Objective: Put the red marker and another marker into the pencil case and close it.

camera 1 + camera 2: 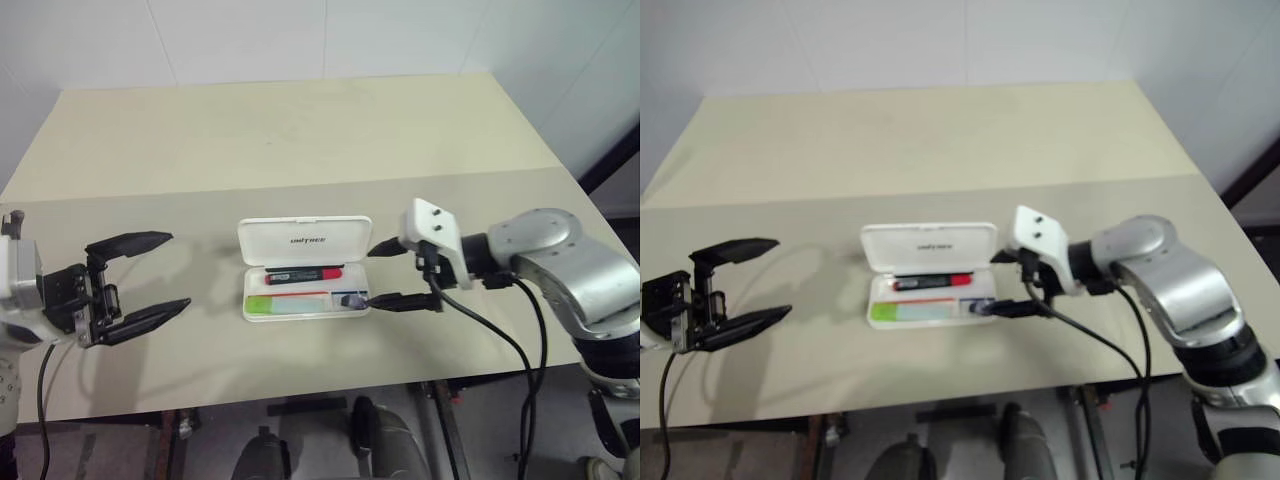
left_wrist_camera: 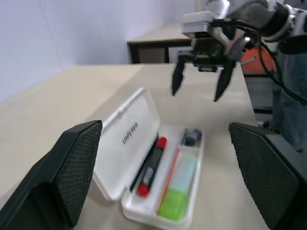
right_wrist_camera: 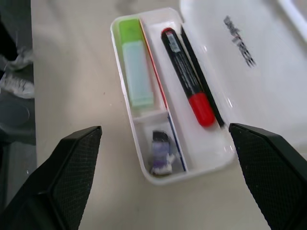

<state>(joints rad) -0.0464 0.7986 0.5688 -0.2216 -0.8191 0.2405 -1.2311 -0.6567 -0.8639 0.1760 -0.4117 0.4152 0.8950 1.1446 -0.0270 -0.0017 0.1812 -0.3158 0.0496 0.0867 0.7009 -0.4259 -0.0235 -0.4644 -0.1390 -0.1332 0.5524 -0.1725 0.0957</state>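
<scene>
Both markers, the red marker (image 3: pixel 187 79) and the green highlighter (image 3: pixel 135 64), already lie in the open pencil case (image 1: pixel 305 241) in the surface's front half, so your left tool (image 1: pixel 140 277) and right tool (image 1: pixel 392 273) gape wide and empty, flanking it for closing the lid.

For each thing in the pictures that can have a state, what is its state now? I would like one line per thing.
pencil case: open, lid upright behind the tray.
red marker: lying inside the case, in the compartment by the lid.
green highlighter: lying inside the case, in the front compartment.
small dark piece: in the small end compartment.
left gripper: open, empty, left of the case.
right gripper: open, empty, at the case's right end.
</scene>
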